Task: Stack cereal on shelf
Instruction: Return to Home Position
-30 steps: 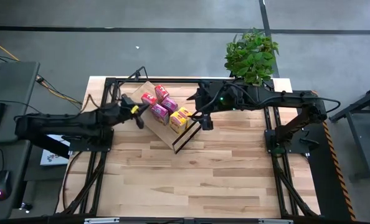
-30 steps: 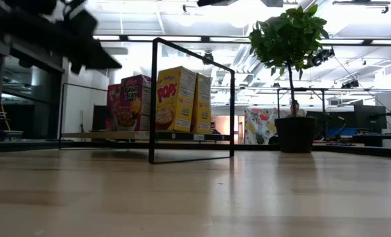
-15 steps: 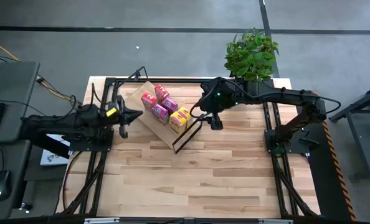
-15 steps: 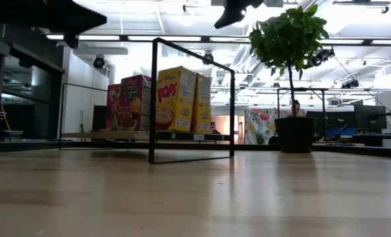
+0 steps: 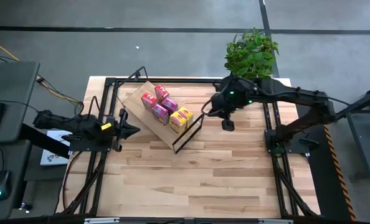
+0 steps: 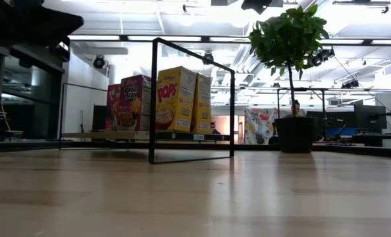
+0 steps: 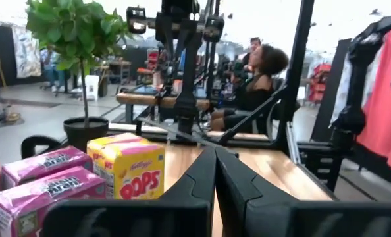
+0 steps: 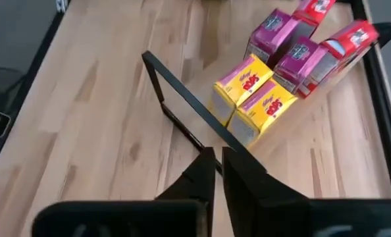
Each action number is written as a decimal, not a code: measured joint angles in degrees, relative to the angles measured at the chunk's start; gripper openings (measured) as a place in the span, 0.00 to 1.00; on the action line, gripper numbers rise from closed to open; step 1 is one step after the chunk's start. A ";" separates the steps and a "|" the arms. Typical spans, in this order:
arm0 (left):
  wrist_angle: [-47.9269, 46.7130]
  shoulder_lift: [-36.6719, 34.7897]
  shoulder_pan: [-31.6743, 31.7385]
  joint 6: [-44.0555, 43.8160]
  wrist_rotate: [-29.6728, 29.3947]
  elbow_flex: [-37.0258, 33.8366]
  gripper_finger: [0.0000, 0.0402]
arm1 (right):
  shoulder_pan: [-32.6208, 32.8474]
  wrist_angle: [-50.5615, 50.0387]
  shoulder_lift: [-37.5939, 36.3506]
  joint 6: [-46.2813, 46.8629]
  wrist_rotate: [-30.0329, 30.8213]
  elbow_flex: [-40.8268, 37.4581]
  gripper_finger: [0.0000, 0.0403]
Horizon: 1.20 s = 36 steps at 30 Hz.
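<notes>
Standing upright on pale wood shelf (image 5: pixel 137 102): glossy rectangular cereal boxes (image 5: pixel 161 114); left pincer (image 7: pixel 215 151), right pincer (image 8: pixel 216 155) both pressed together.

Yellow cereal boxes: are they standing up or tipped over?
Standing up. In the low view the yellow cereal boxes stand tall on the shelf, POPS lettering right way up.

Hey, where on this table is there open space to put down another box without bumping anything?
Bare: the tabletop half away from the plant, beyond the wire frame; also a smaller patch between that frame and the right gripper. Crowded: the shelf, holding the cereal boxes, with the left gripper near it.
</notes>
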 joint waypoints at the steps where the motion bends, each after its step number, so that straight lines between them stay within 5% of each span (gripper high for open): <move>1: 0.16 -1.15 -0.26 0.01 0.00 -0.53 0.00 | 0.01 1.26 -1.42 0.45 0.04 -1.66 0.05; 11: 1.42 -3.65 -0.55 0.06 0.68 -3.56 0.00 | -0.11 22.63 -23.79 9.03 1.43 -32.73 0.00; 21: 0.58 -3.41 -0.53 0.55 -1.57 -3.56 0.00 | -0.11 54.76 -46.51 16.67 3.29 -63.61 0.00; 36: 0.20 -3.40 -0.53 0.52 -1.55 -3.56 0.00 | -0.07 84.63 -48.91 12.32 6.03 -84.73 0.00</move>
